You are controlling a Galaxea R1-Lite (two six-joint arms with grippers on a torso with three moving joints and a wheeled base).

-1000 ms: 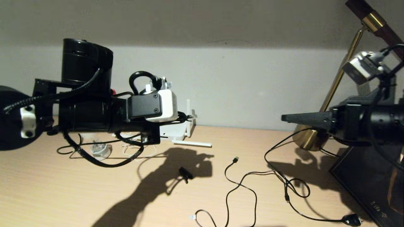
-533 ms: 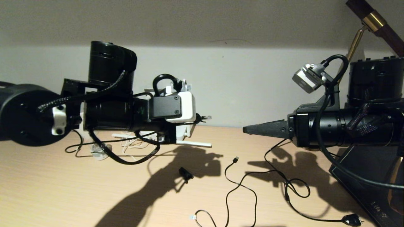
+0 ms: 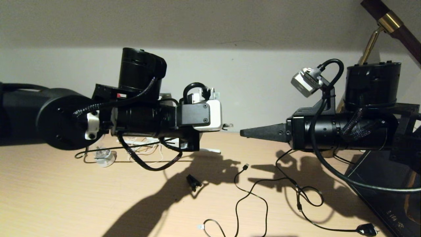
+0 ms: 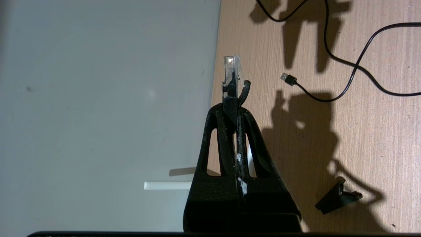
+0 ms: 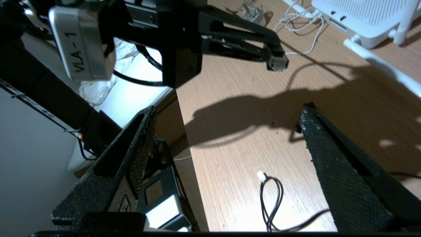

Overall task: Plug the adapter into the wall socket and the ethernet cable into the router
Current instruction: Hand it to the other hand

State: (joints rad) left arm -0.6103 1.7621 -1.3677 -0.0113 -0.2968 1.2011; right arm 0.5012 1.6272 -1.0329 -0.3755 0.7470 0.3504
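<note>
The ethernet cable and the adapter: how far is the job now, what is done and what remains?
Nothing looks plugged in yet. In hand: the left gripper is shut on the ethernet cable, holding its clear connector in the air above the table. The right gripper is open, empty, facing that connector. Left: the cable into the router. No adapter or wall socket can be made out, so that step cannot be judged.

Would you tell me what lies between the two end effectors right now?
Only the ethernet cable's clear connector, sticking out of the shut left end effector. The head view shows bare air from it to the open right end effector.
</note>
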